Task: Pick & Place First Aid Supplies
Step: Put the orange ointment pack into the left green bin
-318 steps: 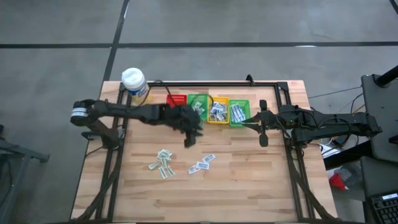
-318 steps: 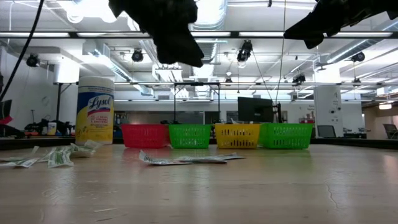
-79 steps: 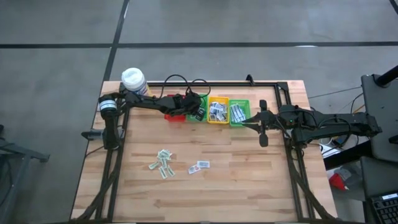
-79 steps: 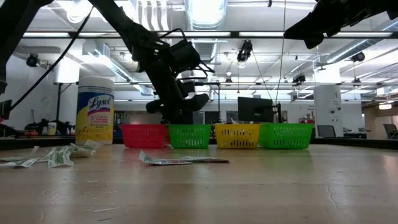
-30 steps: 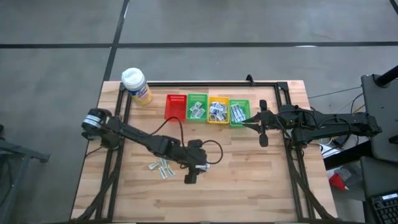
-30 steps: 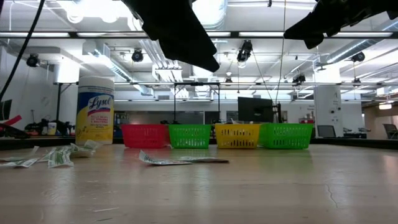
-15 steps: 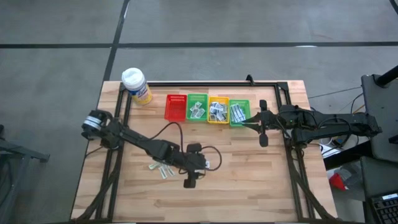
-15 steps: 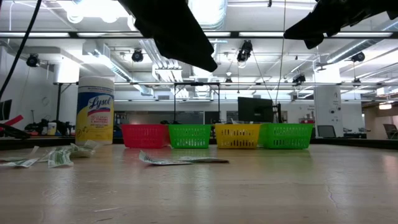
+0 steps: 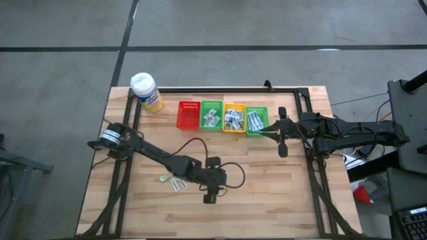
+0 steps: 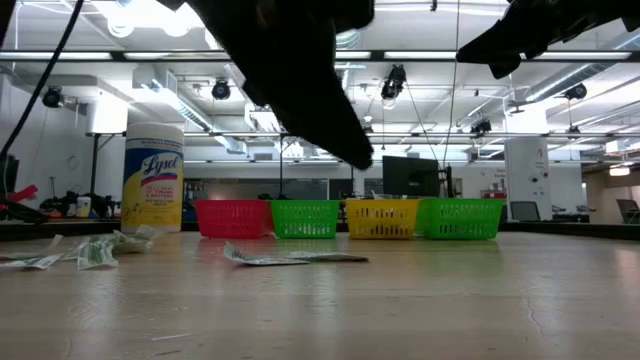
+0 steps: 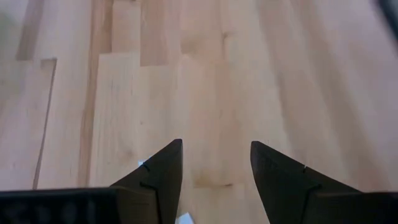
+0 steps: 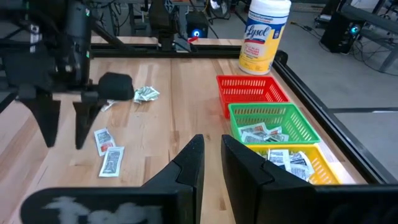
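Note:
Two white first aid packets [image 12: 101, 138] [image 12: 112, 160] lie flat on the table's middle; in the high view my left arm hides them. My left gripper [image 9: 210, 198] [image 12: 64, 145] hangs open about a hand's width above the wood, a little to the near side of them, fingers slanting down with only bare wood between them [image 11: 214, 152]. A cluster of green-printed packets [image 9: 171, 180] lies to the left. My right gripper [image 9: 281, 137] waits above the table's right part, beside the baskets, with a narrow gap between its fingers [image 12: 212, 152] and nothing in it.
Four baskets stand in a row at the far edge: red [image 9: 189, 115], green [image 9: 212, 115], yellow [image 9: 233, 118], green [image 9: 256, 120]; the last three hold packets. A yellow wipes bottle [image 9: 145, 91] stands at the far left corner. A black frame [image 9: 303, 93] rims the table.
My left gripper has sunk toward the table and gone a little toward the table's near and right edges, past the two white packets, staying open. One of the three white packets has gone from the table's middle; the others have not moved.

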